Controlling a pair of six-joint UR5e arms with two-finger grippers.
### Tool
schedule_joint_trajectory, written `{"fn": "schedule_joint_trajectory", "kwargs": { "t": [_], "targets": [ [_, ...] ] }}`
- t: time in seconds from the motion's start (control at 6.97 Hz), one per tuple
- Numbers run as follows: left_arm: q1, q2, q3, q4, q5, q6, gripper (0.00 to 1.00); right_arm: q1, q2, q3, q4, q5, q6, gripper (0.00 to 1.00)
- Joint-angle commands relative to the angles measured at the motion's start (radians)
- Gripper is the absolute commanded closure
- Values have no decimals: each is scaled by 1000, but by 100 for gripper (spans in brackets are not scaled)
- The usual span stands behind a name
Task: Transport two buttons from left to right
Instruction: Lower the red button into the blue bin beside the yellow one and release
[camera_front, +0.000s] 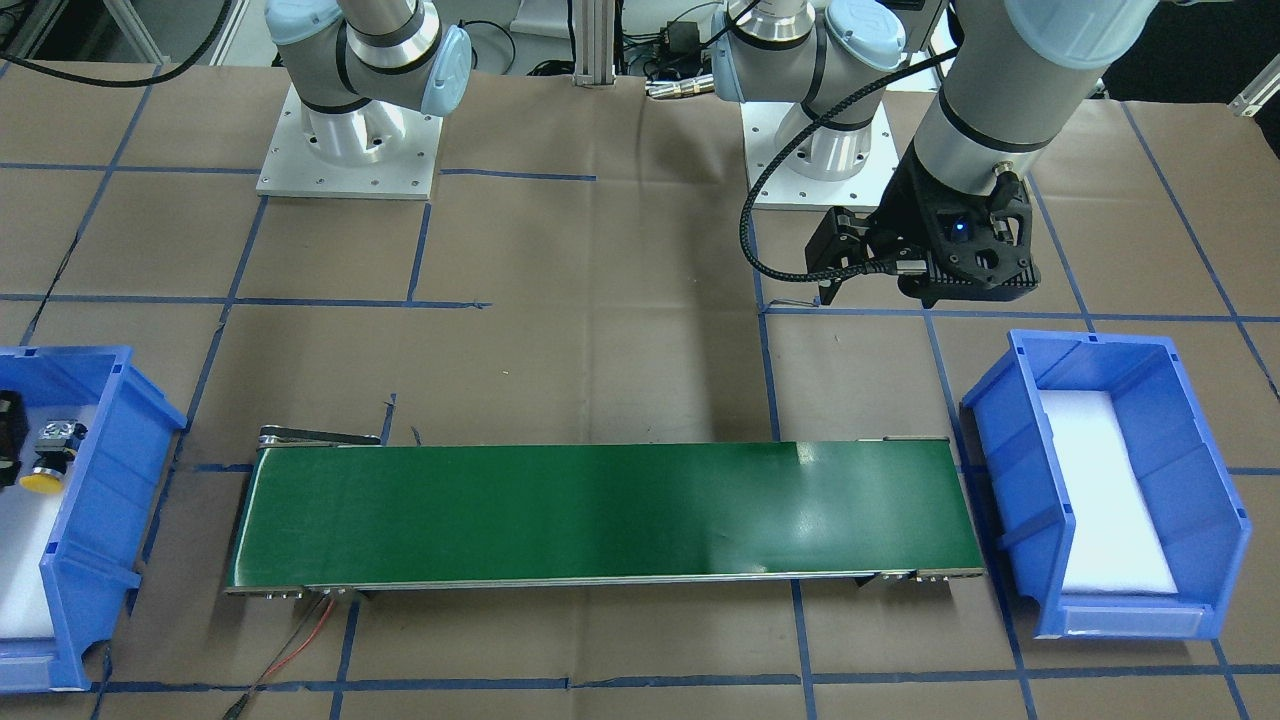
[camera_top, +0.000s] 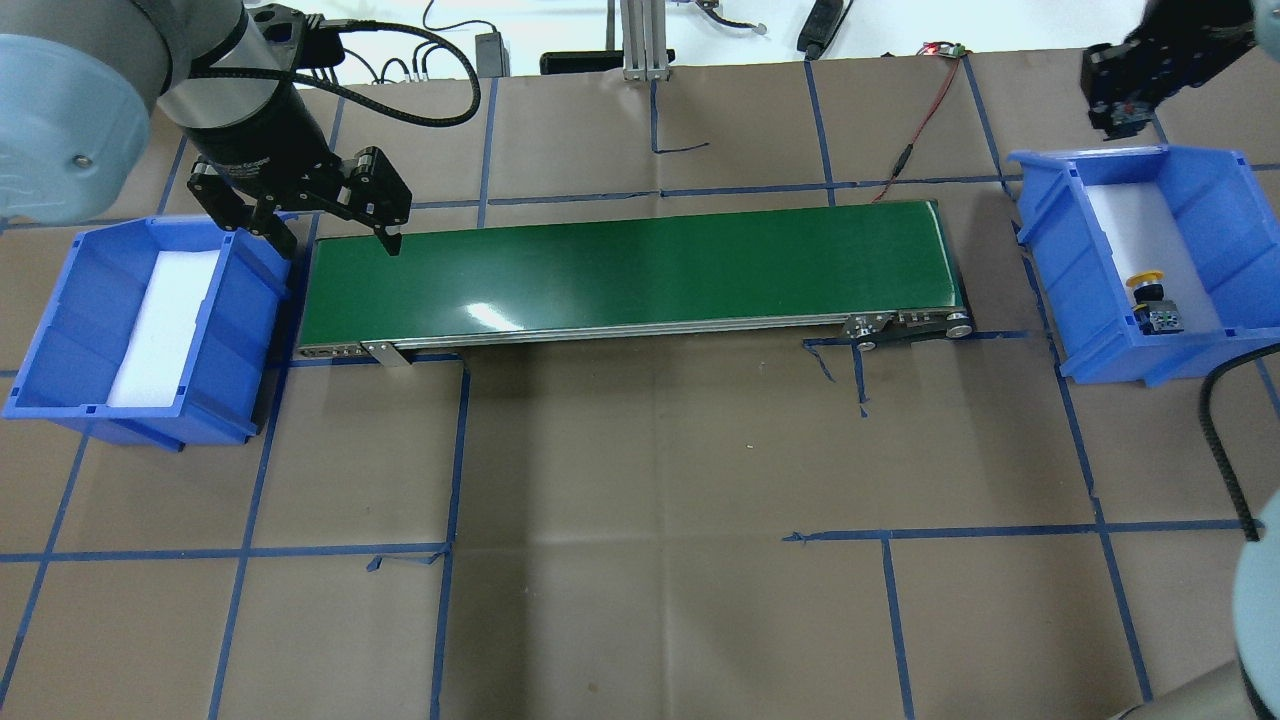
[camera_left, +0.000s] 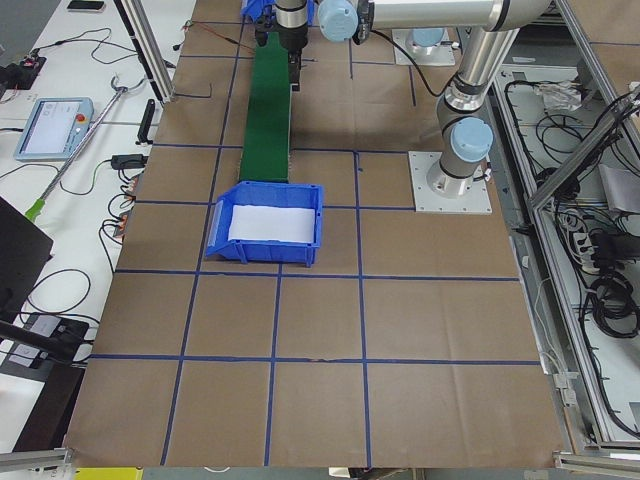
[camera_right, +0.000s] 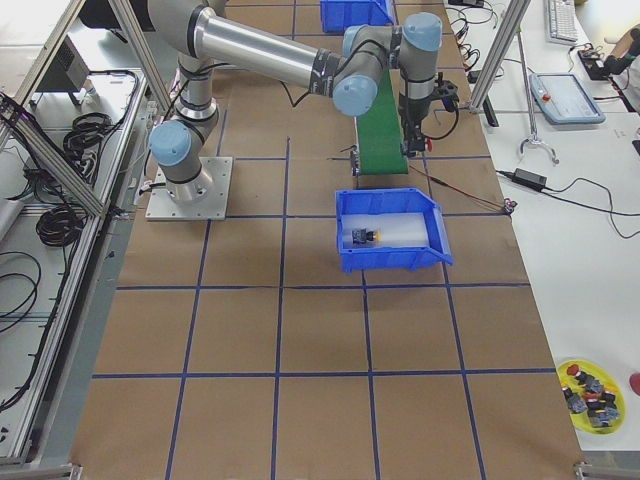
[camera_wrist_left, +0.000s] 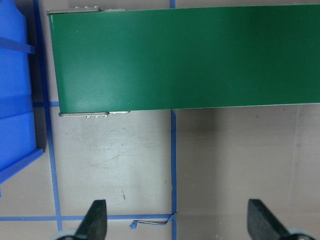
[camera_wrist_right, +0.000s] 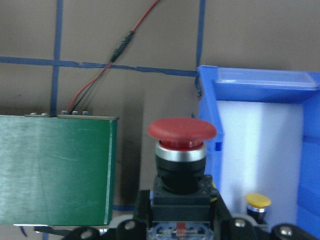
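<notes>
The red-capped button (camera_wrist_right: 182, 131) is held on its side in my right gripper (camera_wrist_right: 180, 200), which is shut on its black collar and grey block. That gripper (camera_top: 1115, 115) hovers over the far end of the right blue bin (camera_top: 1060, 290). The yellow-capped button (camera_top: 1150, 295) lies on the white foam inside that bin, and also shows in the front view (camera_front: 45, 478) and the right wrist view (camera_wrist_right: 258, 201). My left gripper (camera_top: 337, 240) is open and empty, above the table by the left end of the green conveyor belt (camera_top: 630, 265); its fingertips (camera_wrist_left: 95, 220) are wide apart.
The left blue bin (camera_top: 60, 330) holds only white foam. A red and black wire (camera_top: 915, 130) runs from the belt's right end toward the far edge. A yellow dish of spare buttons (camera_right: 590, 385) sits at a table corner.
</notes>
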Motion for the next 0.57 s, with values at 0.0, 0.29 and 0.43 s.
{"fn": "schedule_joint_trajectory", "kwargs": {
  "t": [0.0,0.29,0.43],
  "targets": [
    [0,0,0,0,0,0,0,-78,72,0,-85,-1,-89,94],
    [0,0,2,0,-2,-3,0,-93,167,10,-140,3,-106,94],
    [0,0,2,0,-2,-2,0,-93,195,27,-143,3,-106,94]
  ]
}}
